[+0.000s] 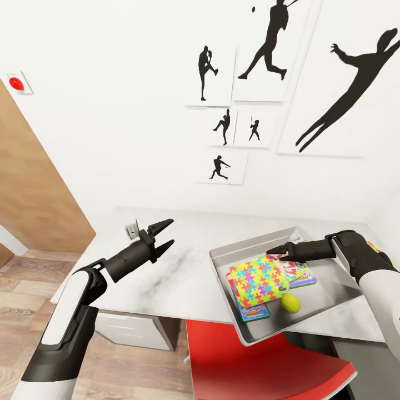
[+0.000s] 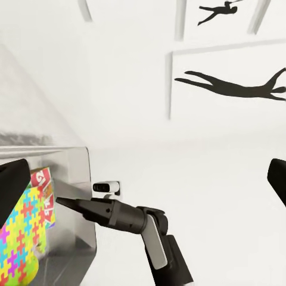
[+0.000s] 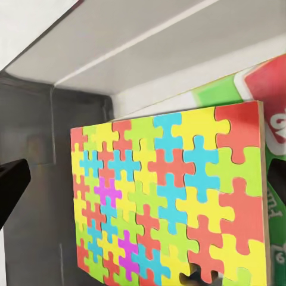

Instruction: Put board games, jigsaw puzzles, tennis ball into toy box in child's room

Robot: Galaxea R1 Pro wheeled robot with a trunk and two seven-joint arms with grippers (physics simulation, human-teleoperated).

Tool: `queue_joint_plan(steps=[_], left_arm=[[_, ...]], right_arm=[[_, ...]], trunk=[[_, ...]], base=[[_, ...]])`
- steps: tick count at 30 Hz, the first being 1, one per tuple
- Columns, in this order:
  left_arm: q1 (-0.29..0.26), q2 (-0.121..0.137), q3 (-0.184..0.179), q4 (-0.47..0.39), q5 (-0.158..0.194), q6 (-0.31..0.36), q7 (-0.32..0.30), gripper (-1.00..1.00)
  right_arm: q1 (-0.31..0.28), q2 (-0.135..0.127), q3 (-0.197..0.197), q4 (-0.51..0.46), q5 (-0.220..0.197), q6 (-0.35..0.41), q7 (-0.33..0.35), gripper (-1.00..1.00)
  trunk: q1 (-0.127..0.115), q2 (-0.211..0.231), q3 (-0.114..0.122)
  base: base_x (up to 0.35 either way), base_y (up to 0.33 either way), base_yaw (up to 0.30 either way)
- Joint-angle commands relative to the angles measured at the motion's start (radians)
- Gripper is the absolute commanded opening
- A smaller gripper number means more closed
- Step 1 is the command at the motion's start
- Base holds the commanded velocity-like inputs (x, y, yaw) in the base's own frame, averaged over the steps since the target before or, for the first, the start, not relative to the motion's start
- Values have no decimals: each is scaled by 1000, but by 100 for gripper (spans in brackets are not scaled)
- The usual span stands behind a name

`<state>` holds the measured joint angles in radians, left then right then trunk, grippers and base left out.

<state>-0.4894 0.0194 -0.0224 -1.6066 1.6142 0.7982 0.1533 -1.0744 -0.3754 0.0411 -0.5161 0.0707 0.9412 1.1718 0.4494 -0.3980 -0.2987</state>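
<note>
Toy box [image 1: 328, 289] sat on the light grey surface [image 1: 166, 278], holding a jigsaw puzzle [image 1: 256, 279] atop the red-and-green board game [image 1: 303, 276], with the tennis ball [image 1: 290, 302] and a light-blue game box [image 1: 254, 312] just beside. Right end effector [image 1: 278, 254] hovered above the box's far rim, fingers seemingly narrow, empty. Left end effector [image 1: 166, 233] hung over the bare surface, spread wide, gripping nothing.

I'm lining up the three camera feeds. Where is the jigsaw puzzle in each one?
Head view: jigsaw puzzle lies in the toy box, lower right of centre.
Left wrist view: bottom-left corner.
Right wrist view: across the middle.
Shared landmark: the box's grey wall.
</note>
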Motion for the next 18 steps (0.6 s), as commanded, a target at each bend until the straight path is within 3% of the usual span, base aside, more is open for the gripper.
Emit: queue_joint_plan(steps=[1, 18], left_arm=[[-1, 1, -2, -1, 10, 1, 10, 100], [-1, 1, -8, -1, 10, 1, 9, 100]], right_arm=[[-1, -1, 2, -1, 8, 4, 8, 100], [-2, -9, -2, -9, 8, 3, 6, 100]], trunk=[[1, -2, -2], [1, -2, -2]], base=[[0, 0, 0], [0, 0, 0]])
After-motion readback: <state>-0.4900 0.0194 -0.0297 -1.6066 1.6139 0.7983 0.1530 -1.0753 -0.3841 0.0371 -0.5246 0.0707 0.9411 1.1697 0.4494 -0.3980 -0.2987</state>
